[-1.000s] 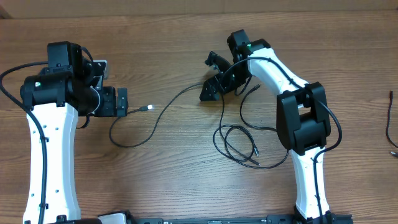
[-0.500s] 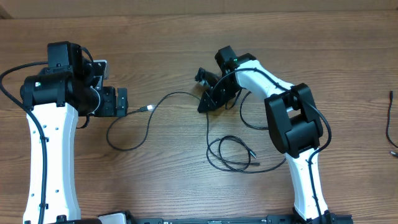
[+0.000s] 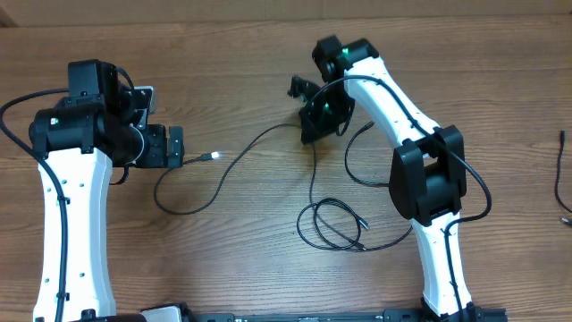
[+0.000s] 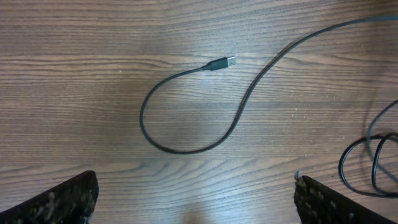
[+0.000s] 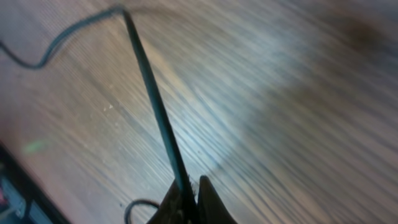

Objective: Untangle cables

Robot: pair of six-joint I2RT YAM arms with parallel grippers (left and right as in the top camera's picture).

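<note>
A thin black cable (image 3: 239,150) runs from its silvery USB plug (image 3: 213,156) through a loop on the left, up to my right gripper (image 3: 315,134), then down into a bunch of loops (image 3: 332,224). The right gripper is shut on this cable, and the right wrist view shows the cord (image 5: 152,93) pinched between the closed fingertips of that gripper (image 5: 189,193). My left gripper (image 3: 176,146) stands open just left of the plug, holding nothing. In the left wrist view the plug (image 4: 224,62) and loop (image 4: 180,148) lie ahead of the open left gripper (image 4: 196,208).
A further black cable (image 3: 563,179) lies alone at the table's far right edge. Another black cord curve (image 3: 350,161) hangs near the right arm's forearm. Both white arm bases stand at the near edge.
My right gripper has shut on the cable near the table's middle back and shifted slightly with it. The loop bunch slid a little to the left. The left arm has not moved.
</note>
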